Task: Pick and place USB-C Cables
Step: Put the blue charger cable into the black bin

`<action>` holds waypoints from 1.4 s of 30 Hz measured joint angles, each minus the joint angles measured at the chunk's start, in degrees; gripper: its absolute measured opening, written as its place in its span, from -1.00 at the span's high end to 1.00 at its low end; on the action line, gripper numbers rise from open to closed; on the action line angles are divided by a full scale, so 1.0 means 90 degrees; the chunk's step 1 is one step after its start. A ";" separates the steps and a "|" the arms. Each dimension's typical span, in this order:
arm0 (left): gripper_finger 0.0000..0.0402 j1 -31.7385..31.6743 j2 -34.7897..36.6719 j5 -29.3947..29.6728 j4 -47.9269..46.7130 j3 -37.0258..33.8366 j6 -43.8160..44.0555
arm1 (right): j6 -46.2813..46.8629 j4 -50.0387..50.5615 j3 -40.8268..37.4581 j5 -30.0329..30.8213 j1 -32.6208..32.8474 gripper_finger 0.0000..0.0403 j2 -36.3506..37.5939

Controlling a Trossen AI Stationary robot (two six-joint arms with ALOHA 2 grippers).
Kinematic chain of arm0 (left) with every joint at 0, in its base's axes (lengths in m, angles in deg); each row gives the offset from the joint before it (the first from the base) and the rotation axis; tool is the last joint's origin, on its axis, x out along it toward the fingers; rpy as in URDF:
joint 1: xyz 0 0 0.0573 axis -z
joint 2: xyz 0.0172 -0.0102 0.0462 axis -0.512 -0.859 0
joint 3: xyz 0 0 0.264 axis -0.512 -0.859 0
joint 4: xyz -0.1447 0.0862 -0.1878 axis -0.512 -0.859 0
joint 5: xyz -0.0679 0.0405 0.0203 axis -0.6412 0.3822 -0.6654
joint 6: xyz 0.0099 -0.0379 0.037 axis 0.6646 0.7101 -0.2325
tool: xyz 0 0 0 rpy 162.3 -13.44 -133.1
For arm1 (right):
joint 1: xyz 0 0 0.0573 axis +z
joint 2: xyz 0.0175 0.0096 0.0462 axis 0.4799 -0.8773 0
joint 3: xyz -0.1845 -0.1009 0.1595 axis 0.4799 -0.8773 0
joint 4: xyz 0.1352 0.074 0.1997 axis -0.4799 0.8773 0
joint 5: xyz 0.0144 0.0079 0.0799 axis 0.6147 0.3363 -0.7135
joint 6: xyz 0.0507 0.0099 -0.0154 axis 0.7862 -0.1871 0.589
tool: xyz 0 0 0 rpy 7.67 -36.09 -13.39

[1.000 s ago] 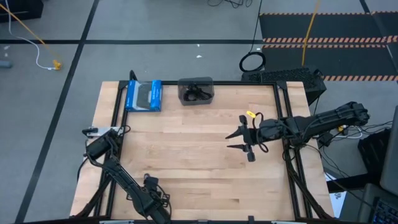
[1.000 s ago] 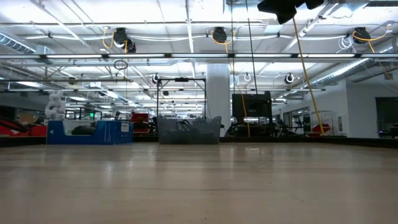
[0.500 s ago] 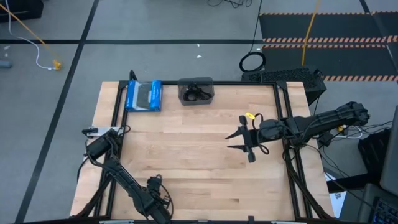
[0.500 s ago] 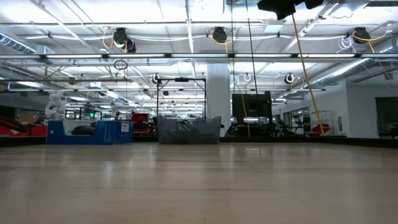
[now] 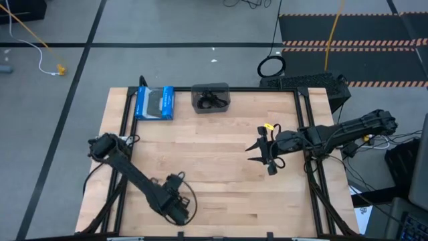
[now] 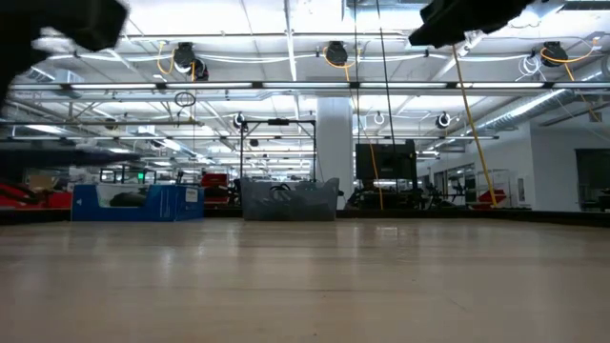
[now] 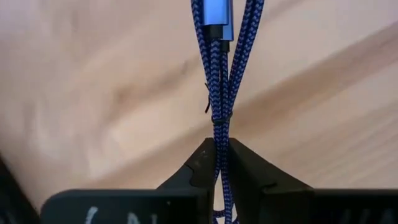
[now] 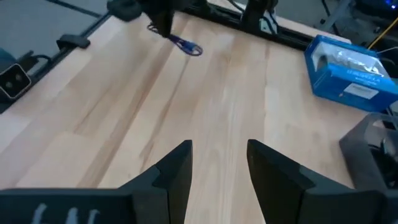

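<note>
A blue-purple braided USB-C cable bundle (image 7: 222, 74) sticks out past my left gripper (image 7: 221, 149), which is shut on it near the table's near edge (image 5: 177, 207). The right wrist view shows that same cable (image 8: 186, 46) far off, dangling under the left gripper. Two black cable bundles (image 5: 210, 100) lie inside a dark bin (image 5: 226, 90) at the far edge. My right gripper (image 5: 253, 153) hovers open over the table's right half, fingers pointing left, and touches nothing (image 8: 219, 155). My left gripper pinches the blue-purple bundle between its two fingers, just behind the thin black tie (image 7: 219, 134) that binds the strands. The fingers lie along the bundle. The strands and a metallic plug end (image 7: 214, 12) extend beyond the fingertips, and the cable appears lifted off the wood.
A blue box (image 5: 155, 102) lies flat at the far left, beside the dark bin. A black frame rail (image 5: 304, 134) borders the table on its right side. Bare wood (image 5: 200, 154) lies between the two grippers. A black cable ring (image 5: 271, 66) sits on the floor beyond the table.
My left arm has swung its gripper rightward along the near edge while holding the cable, and its upper part has risen into the low view's top left corner. My right gripper has edged slightly toward the table's right.
</note>
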 joint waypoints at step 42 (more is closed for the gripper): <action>0.81 -0.6234 0.2859 0.1178 0.2908 0.0044 -1.2068 | 0.1537 -0.1463 -0.1230 0.1005 0.0002 0.28 0.0034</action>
